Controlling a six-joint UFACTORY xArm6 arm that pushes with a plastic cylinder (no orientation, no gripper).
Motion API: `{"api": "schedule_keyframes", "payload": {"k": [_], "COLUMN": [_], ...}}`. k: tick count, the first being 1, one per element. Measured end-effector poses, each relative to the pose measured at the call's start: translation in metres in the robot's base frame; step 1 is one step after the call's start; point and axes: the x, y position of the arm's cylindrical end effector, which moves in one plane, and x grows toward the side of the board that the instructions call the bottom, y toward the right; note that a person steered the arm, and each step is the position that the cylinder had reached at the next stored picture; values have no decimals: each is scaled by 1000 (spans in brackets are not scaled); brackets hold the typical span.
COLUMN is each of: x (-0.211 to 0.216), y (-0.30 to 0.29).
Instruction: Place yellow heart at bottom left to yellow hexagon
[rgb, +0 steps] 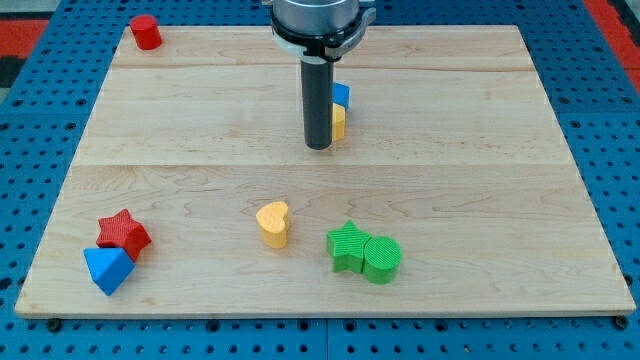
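The tip (318, 146) sits just left of the half-hidden yellow hexagon (339, 122), with no jaws to open. The yellow heart (273, 222) lies well below; better come round beneath it and nudge upward gently

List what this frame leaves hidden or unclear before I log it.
- Yellow block, camera view: mostly hidden behind the rod, so its shape cannot be confirmed as the hexagon.
- Blue block, camera view: only its right edge shows beside the rod; shape unclear.
- My tip: just left of those two blocks; contact cannot be told.
- Arm above the rod's collar: cut off by the view's top.
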Motion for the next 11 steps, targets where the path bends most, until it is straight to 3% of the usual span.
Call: {"api": "schedule_keyframes", "payload": {"k": [1, 2, 4, 5, 6, 8, 11], "x": [-4, 10, 109, 147, 153, 129, 43], "y": [0, -41, -99, -101, -50, -36, -50]}}
